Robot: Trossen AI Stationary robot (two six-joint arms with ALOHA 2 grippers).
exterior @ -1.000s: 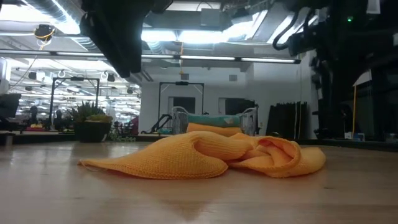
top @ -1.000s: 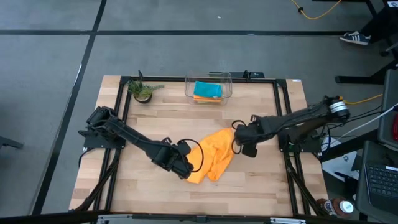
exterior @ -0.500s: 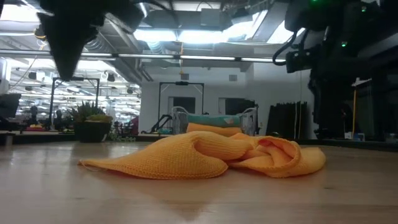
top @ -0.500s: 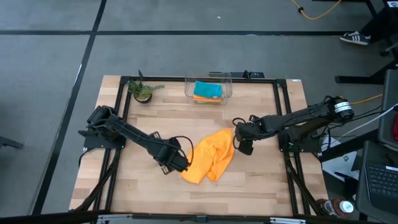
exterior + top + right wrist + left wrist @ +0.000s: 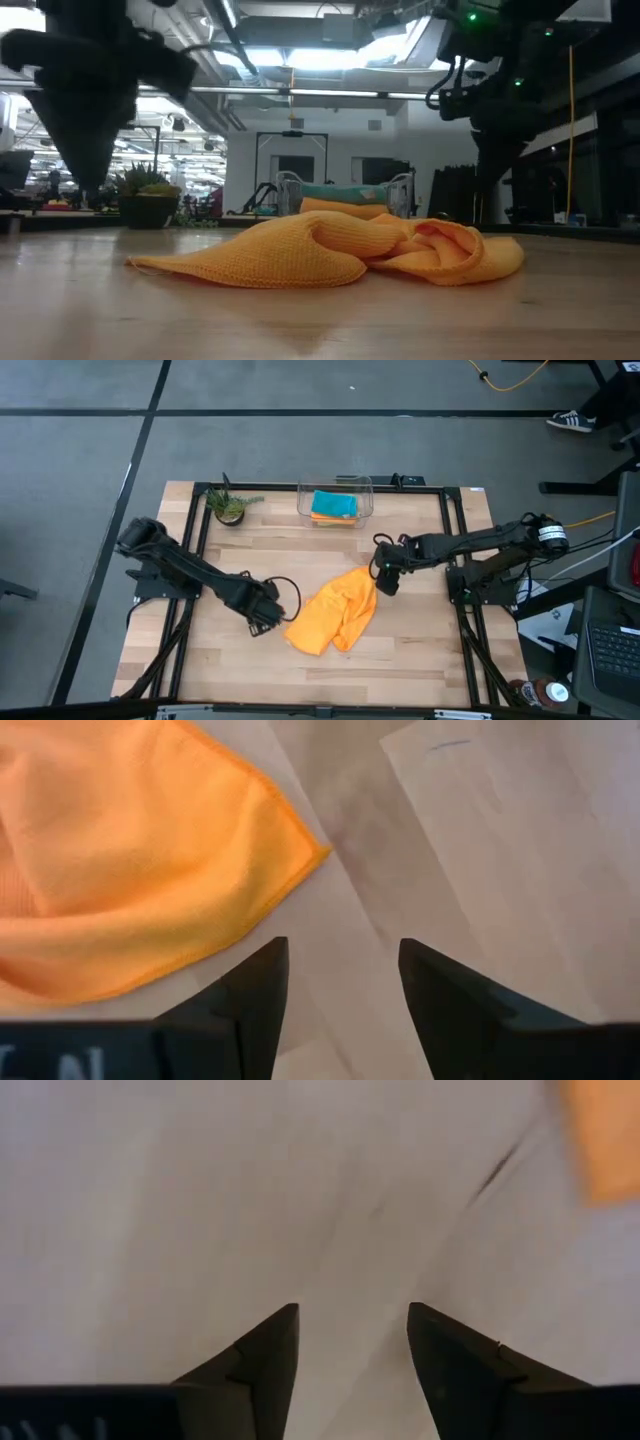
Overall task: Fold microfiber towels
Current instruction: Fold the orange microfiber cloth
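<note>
I had the left gripper (image 5: 270,622) low over bare table (image 5: 420,650), jaws parted with nothing between them; the orange towel (image 5: 338,615) lay just beyond its fingertips, only a blurred orange edge showing past them in the left wrist view. The towel sat rumpled in the middle of the table, bunched into soft folds with one corner (image 5: 318,851) lying flat and pointed. That corner was just ahead of the right gripper (image 5: 388,582), slightly off to one side of the gap between its jaws, which were also parted and empty. Beyond both grippers, a clear bin (image 5: 335,503) held a teal towel (image 5: 333,504) stacked on another orange one.

I judged the cloth light, limp and a bit grippy on wood, so it would drape and drag, not slide. I reckoned the best hold was a pinch at the free corners, the right jaws taking that pointed one.
</note>
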